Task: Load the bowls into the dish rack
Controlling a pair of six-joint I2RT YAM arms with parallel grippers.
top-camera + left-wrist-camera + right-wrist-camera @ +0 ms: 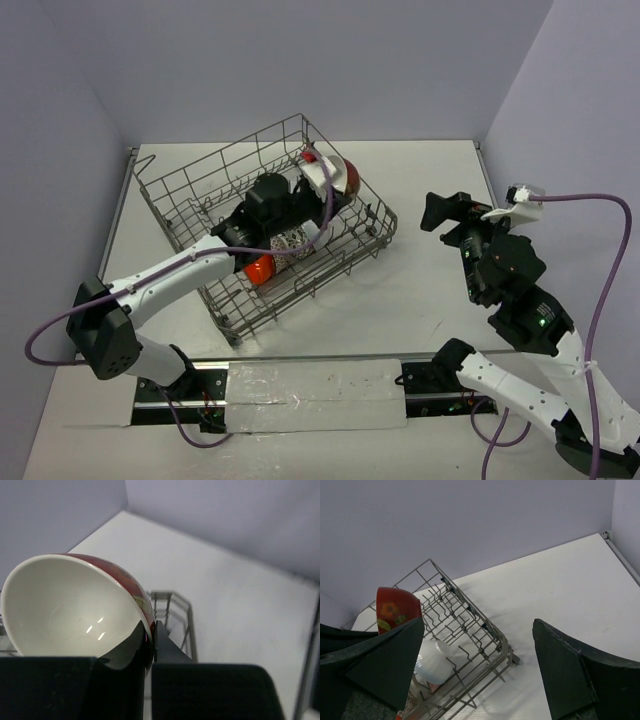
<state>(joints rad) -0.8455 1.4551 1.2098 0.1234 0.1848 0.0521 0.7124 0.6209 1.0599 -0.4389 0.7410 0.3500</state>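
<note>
We are noting the left gripper pinching the white-inside bowl by its rim. The bowl is lying behind the jaws, over the dish rack. The right gripper is gaping, empty.

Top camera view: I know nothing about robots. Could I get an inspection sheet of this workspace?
Surface: white table, no spills seen.
Job's things: dish rack holds orange bowl and patterned bowl; red-outside bowl held tilted over it.
Clutter: nothing seen.
Grippers: left gripper shut on red-outside bowl; right gripper open, empty.
Cables: purple cables, looping loose.
Surroundings: plain lilac walls.
</note>
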